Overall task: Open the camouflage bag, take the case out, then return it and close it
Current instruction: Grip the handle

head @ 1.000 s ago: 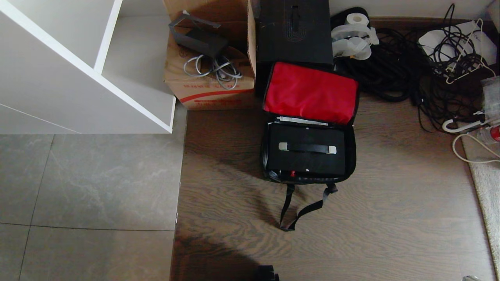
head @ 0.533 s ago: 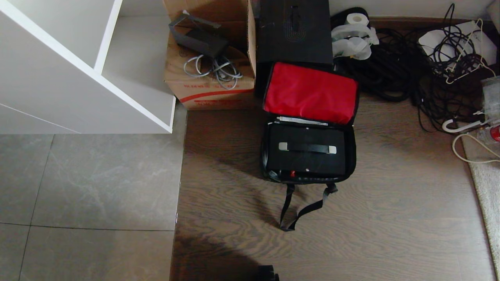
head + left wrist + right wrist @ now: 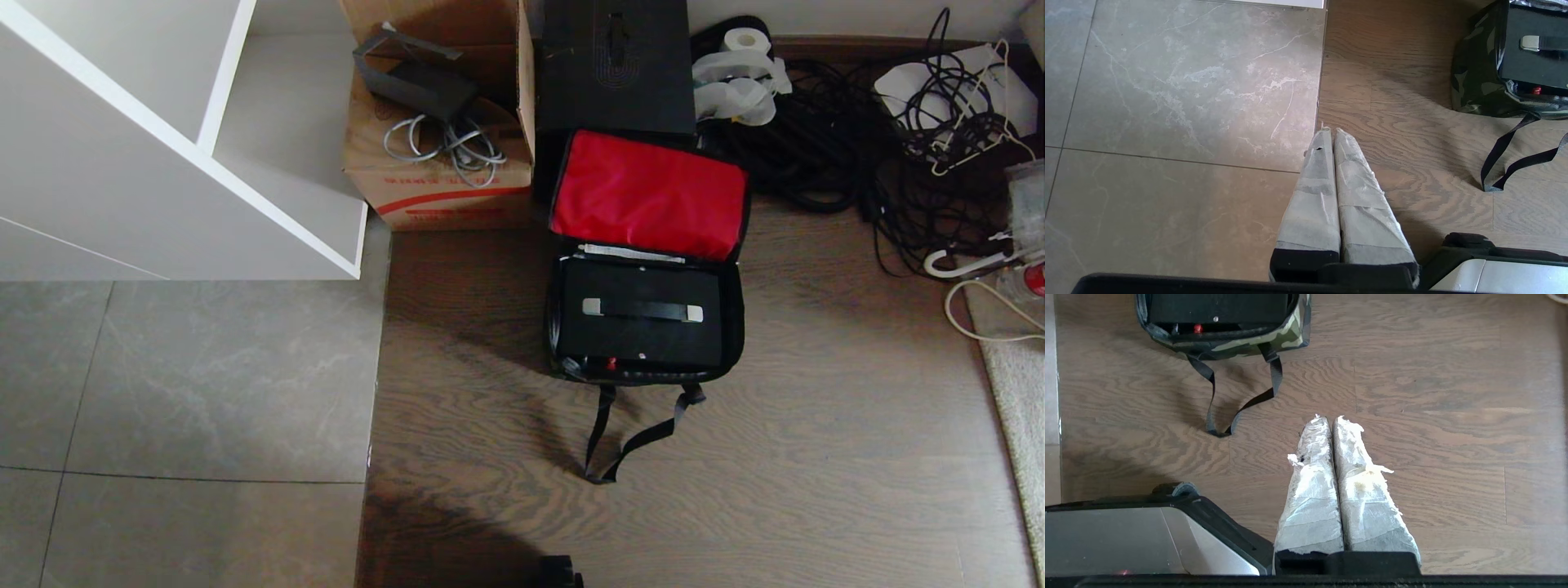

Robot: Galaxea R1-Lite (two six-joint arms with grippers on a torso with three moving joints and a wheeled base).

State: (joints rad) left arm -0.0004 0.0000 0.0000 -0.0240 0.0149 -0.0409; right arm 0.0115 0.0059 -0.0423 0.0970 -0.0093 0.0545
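The camouflage bag [image 3: 735, 327] lies open on the wood floor, its red-lined lid [image 3: 649, 192] flipped back against a black box. Inside it sits the black case [image 3: 641, 339], handle [image 3: 642, 310] up between silver mounts. The bag's black straps [image 3: 620, 441] trail toward me. My left gripper [image 3: 1329, 130] hangs shut and empty over the tile-wood seam, the bag [image 3: 1474, 81] well off to its side. My right gripper [image 3: 1329, 418] is shut and empty above bare floor, short of the bag [image 3: 1286, 337] and its strap loop [image 3: 1220, 430]. Neither gripper shows in the head view.
Behind the bag stand a tall black box [image 3: 616, 65] and a cardboard box [image 3: 441, 163] with cables. A cable tangle [image 3: 857, 147] fills the back right. A white shelf unit [image 3: 163, 139] is at the left, a rug edge [image 3: 1016, 384] at the right. My base [image 3: 1126, 535] sits below.
A sliver of my right gripper at the head view's bottom right edge has dropped out of sight. The bag and the case have not moved.
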